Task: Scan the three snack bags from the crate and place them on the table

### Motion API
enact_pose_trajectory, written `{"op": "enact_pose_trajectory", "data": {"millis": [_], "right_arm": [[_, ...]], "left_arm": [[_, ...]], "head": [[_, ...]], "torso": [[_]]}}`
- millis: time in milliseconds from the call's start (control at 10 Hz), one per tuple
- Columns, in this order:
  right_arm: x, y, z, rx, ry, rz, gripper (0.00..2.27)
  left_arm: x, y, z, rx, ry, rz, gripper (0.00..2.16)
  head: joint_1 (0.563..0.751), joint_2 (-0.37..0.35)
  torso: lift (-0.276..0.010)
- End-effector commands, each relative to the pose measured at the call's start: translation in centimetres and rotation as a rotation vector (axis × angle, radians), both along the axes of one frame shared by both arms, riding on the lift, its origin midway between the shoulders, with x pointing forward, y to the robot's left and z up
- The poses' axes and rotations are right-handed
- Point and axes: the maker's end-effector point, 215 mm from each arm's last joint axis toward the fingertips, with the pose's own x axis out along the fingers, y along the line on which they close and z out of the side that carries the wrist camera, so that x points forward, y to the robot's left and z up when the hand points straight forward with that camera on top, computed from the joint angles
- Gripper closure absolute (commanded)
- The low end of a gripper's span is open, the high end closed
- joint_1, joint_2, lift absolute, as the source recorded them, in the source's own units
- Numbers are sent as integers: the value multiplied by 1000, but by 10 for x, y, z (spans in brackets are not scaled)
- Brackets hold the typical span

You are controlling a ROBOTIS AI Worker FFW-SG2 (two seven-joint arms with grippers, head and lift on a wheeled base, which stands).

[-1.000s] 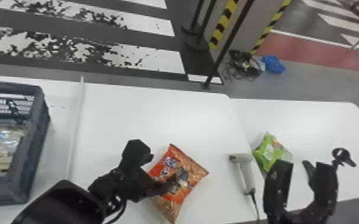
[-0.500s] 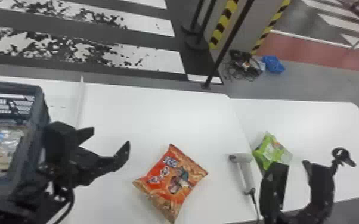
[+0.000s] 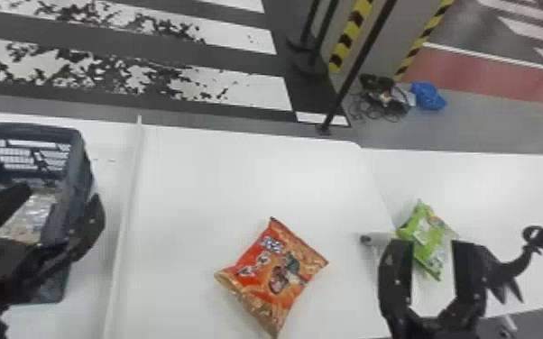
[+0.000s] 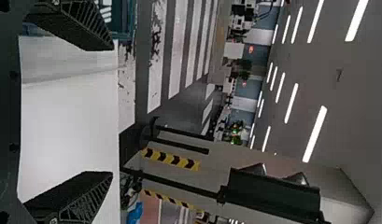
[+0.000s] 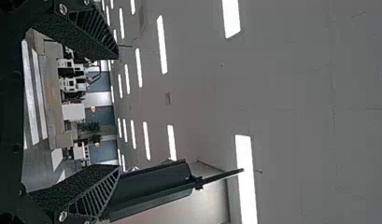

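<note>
In the head view my left gripper (image 3: 61, 209) is open over the right part of the crate (image 3: 54, 128), with nothing between its fingers. Clear-looking packages (image 3: 29, 218) lie inside the crate. An orange snack bag (image 3: 275, 275) lies flat on the middle table, to the right of that gripper. My right gripper (image 3: 432, 252) stands open in front of a green snack bag (image 3: 426, 234) on the right table. A light grey scanner (image 3: 376, 239) is partly hidden behind its left finger. In the left wrist view the left gripper (image 4: 111, 112) is wide open; in the right wrist view the right gripper (image 5: 118, 112) is open too.
The white middle table (image 3: 239, 180) has a raised strip (image 3: 124, 212) along its left side, beside the crate. A black bird-head-shaped piece (image 3: 537, 241) is near the right gripper. Black posts (image 3: 356, 67) and a blue bundle (image 3: 428, 95) are on the floor beyond.
My left gripper has moved left from the orange bag to over the crate, leaving the bag on the table. The right gripper has shifted slightly up and left, now overlapping the scanner.
</note>
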Motion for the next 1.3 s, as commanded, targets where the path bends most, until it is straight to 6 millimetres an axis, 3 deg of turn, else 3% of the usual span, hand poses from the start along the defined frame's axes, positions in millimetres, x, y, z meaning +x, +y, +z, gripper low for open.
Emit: {"op": "enact_pose_trajectory", "data": {"millis": [0,300,500,600,900,1200], "right_arm": [[3,7,-8,6,29,19,103],[19,53,-49,-2,174,127,140],[43,99,-122,-29,444,270,134],[40,124,-138,-55,496,327,134],[22,190,-166,-164,587,460,137],[21,205,-237,-288,836,485,137]], "left_arm": [[-16,22,8,4,-42,44,63],[-38,60,7,30,-56,109,63],[-46,84,6,28,-47,132,63],[-49,91,7,36,-54,142,63],[-53,93,2,38,-49,134,60],[-55,99,-4,36,-42,138,63]], "head": [[695,-234],[695,-136],[695,-26],[695,56],[695,206],[695,296]], "torso": [[-37],[-37],[-37],[-37],[-37],[-37]]}}
